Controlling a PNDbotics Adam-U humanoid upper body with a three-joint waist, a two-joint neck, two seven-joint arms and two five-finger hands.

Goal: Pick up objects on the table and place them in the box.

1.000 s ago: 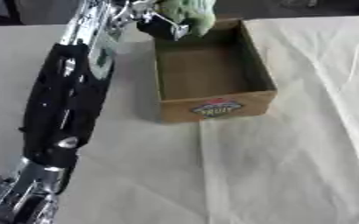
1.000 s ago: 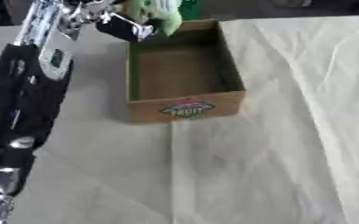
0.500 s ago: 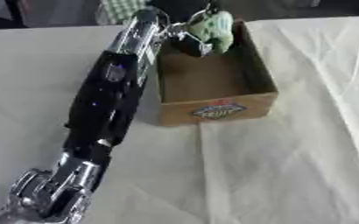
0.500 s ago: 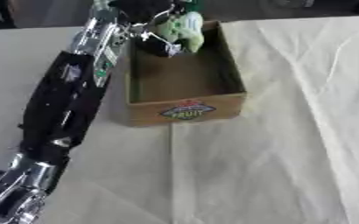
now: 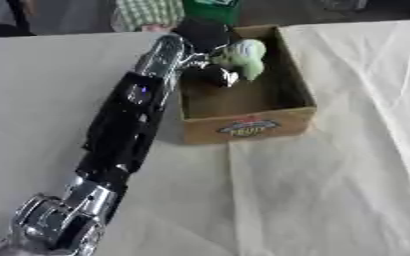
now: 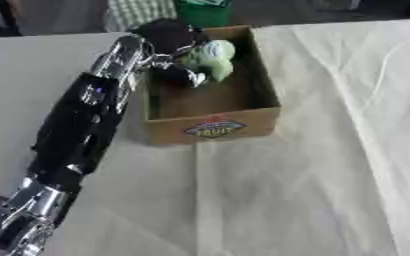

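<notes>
left eye view: the robot's left arm (image 5: 125, 130) runs up from the lower left corner, black with silver joints, and reaches over the near-left wall of the cardboard box (image 5: 283, 112). its left hand (image 5: 210, 55) sits above the far end of the box with fingers curled round a pale green soft object (image 5: 245, 55), which is held over the open box, close to the far wall and not resting on the bottom as far as i can tell. the box stands on a table covered with a cream cloth (image 5: 331, 190), and a diamond-shaped label (image 5: 244, 127) with the word fruit shows on its near side. a green thing (image 5: 210, 9) stands just beyond the box at the table's far edge.

right eye view: same scene, shifted a little. the hand (image 6: 169, 42) pinches the green object (image 6: 210, 56) against its dark fingers (image 6: 191, 75), above the far left part of the box interior (image 6: 213, 97). the brown floor of the box is bare under it. the right hand shows in neither view.
</notes>
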